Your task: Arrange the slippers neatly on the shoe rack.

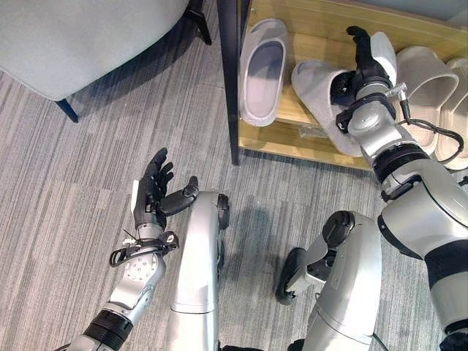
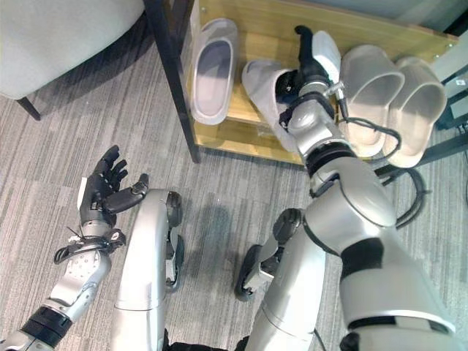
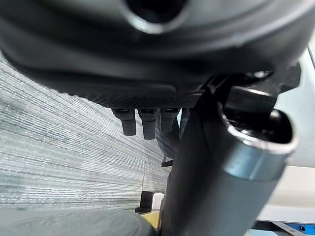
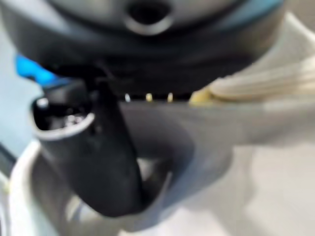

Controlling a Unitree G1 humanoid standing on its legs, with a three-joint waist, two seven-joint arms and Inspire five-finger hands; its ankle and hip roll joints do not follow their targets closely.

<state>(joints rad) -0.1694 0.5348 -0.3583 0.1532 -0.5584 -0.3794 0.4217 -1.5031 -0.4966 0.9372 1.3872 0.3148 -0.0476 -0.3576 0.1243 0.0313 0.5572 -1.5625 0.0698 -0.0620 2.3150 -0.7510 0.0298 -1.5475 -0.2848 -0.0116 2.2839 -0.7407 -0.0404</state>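
Note:
The shoe rack's wooden shelf (image 1: 322, 29) lies ahead on the right. A pale grey slipper (image 1: 262, 69) rests flat at its left end. A second grey slipper (image 1: 316, 91) lies askew beside it, its end hanging over the shelf's front edge. My right hand (image 1: 363, 66) is on this slipper. In the right wrist view the thumb (image 4: 93, 147) reaches into the slipper's opening (image 4: 206, 142); the fingers are hidden. A beige pair of slippers (image 1: 424, 77) sits at the shelf's right end. My left hand (image 1: 153, 191) hovers open and palm-inward over the carpet, holding nothing.
The rack's black post (image 1: 228, 73) stands at the shelf's left corner. A grey upholstered seat (image 1: 73, 36) with a dark leg (image 1: 67, 110) fills the upper left. Grey striped carpet (image 1: 73, 219) lies between the seat and the rack.

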